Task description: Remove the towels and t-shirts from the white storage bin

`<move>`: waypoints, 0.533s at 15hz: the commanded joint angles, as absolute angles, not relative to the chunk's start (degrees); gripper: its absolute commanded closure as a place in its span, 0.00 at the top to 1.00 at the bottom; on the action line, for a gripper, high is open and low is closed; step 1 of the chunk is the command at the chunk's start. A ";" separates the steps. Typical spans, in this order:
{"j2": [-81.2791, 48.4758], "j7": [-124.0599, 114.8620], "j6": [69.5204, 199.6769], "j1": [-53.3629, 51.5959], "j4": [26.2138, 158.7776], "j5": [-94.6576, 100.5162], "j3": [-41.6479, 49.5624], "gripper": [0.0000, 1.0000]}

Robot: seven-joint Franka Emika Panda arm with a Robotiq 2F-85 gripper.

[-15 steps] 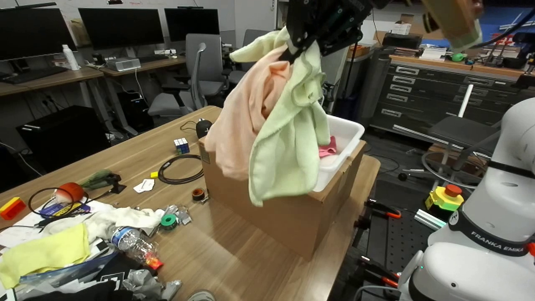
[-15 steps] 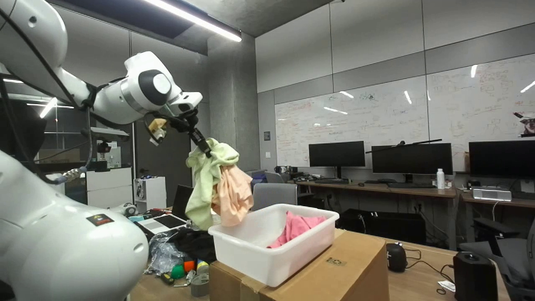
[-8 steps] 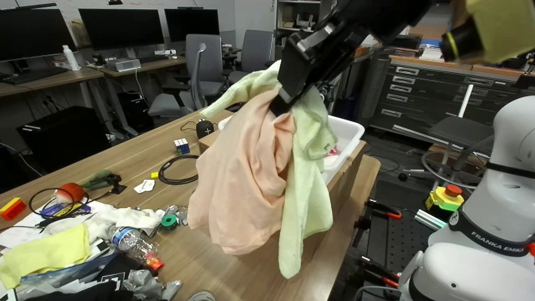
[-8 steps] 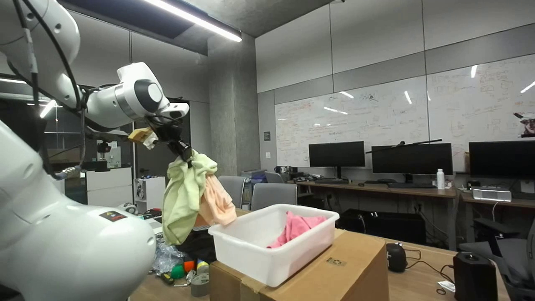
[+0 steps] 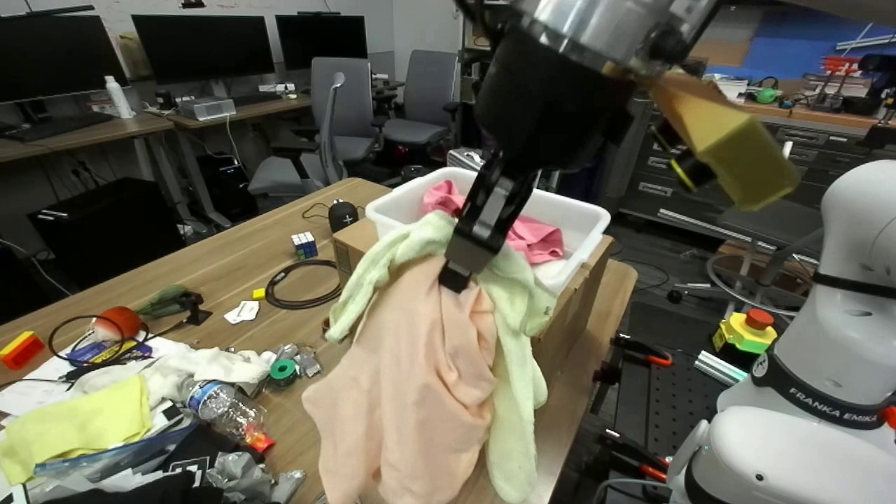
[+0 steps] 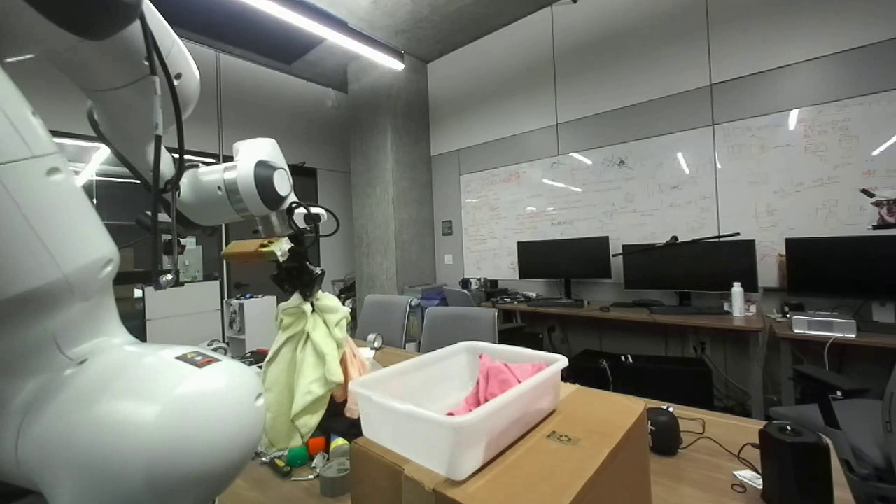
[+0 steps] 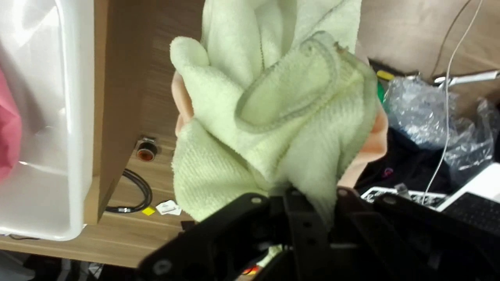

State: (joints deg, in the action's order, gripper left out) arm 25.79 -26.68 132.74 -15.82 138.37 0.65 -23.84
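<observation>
My gripper (image 5: 456, 280) is shut on a light green towel (image 5: 514, 399) and a peach cloth (image 5: 409, 399), bunched together and hanging down. In an exterior view, the gripper (image 6: 302, 290) holds the green towel (image 6: 301, 371) beside the white bin (image 6: 448, 434), with the peach cloth (image 6: 353, 367) behind it. In the wrist view, the green towel (image 7: 250, 117) passes between the fingers (image 7: 304, 195), and the peach cloth (image 7: 373, 140) shows at its edges. A pink cloth (image 6: 500, 381) lies inside the bin; it also shows in the wrist view (image 7: 6, 125).
The bin stands on a cardboard box (image 6: 602, 448) on the wooden table. A yellow cloth (image 5: 77, 423), a plastic bottle (image 5: 220, 406) and other clutter lie on the table. A cable coil (image 5: 280, 294) and a puzzle cube (image 5: 304, 244) lie beside the box. A laptop (image 7: 476, 203) shows in the wrist view.
The gripper has moved down and away from over the bin with both cloths in it, and now points more straight down. The pink cloth and bin have not moved.
</observation>
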 commanded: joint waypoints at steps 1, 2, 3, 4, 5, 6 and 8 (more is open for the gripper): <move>18.42 -19.23 126.92 -17.13 131.66 1.05 -24.30 0.08; 17.20 -17.02 124.91 -17.38 130.41 1.38 -24.11 0.09; 16.29 -15.76 123.48 -17.37 129.42 1.86 -24.06 0.12; 15.24 -14.78 122.14 -17.30 128.42 2.09 -23.89 0.34; 14.56 -14.18 121.18 -17.00 127.76 3.19 -23.93 0.36; 13.95 -13.80 120.27 -16.84 127.09 4.19 -23.90 0.44; 13.36 -14.03 119.48 -16.42 126.64 7.36 -23.82 0.60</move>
State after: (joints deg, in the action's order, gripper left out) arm 15.28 -15.22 122.31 -16.82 129.89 3.74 -24.12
